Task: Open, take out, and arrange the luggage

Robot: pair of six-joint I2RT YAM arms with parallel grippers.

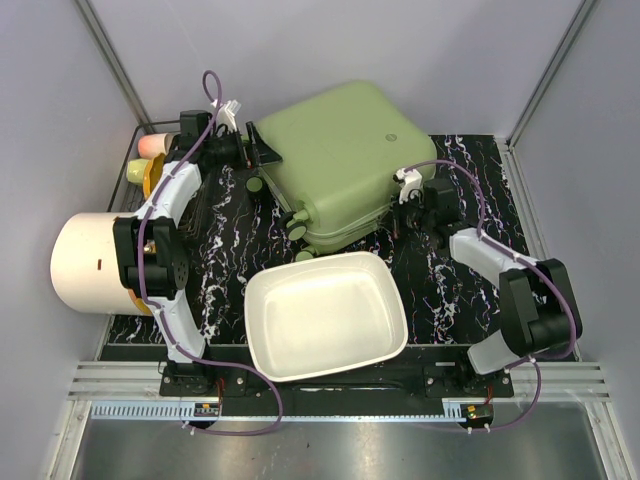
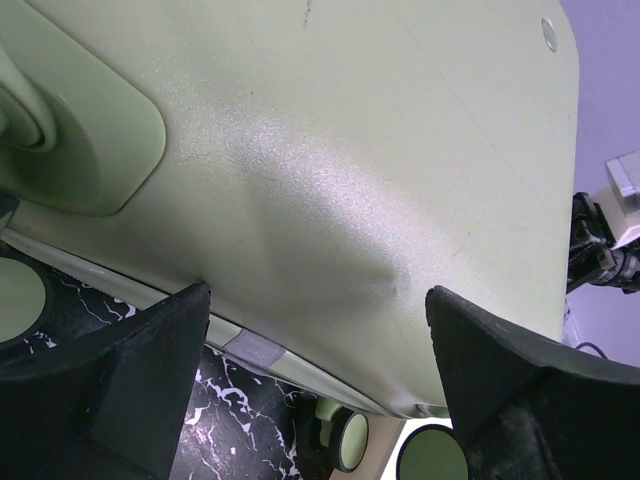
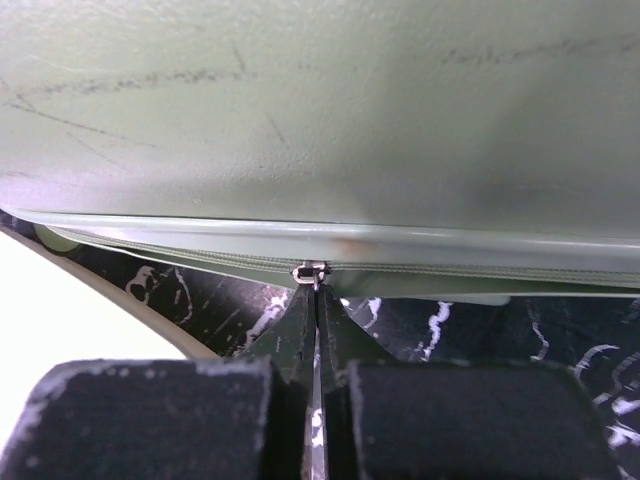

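The olive-green luggage (image 1: 335, 150) lies closed on the black marbled table, behind the white bin. My right gripper (image 1: 405, 190) is at its right front edge. In the right wrist view the gripper (image 3: 317, 292) is shut on the small metal zipper pull (image 3: 311, 271), which sits on the zipper line under the luggage shell (image 3: 320, 100). My left gripper (image 1: 262, 152) is at the luggage's left side. In the left wrist view it (image 2: 318, 295) stands open, its two fingers wide apart over the shell (image 2: 350, 150) with nothing held. Wheels (image 2: 350, 440) show below the edge.
A white rectangular bin (image 1: 325, 320) sits at the near centre of the table, close to the luggage's wheels (image 1: 297, 228). A large white cylinder (image 1: 85, 260) stands at the left edge. A pink cup (image 1: 155, 145) and a yellow-green item (image 1: 140, 172) are at the back left.
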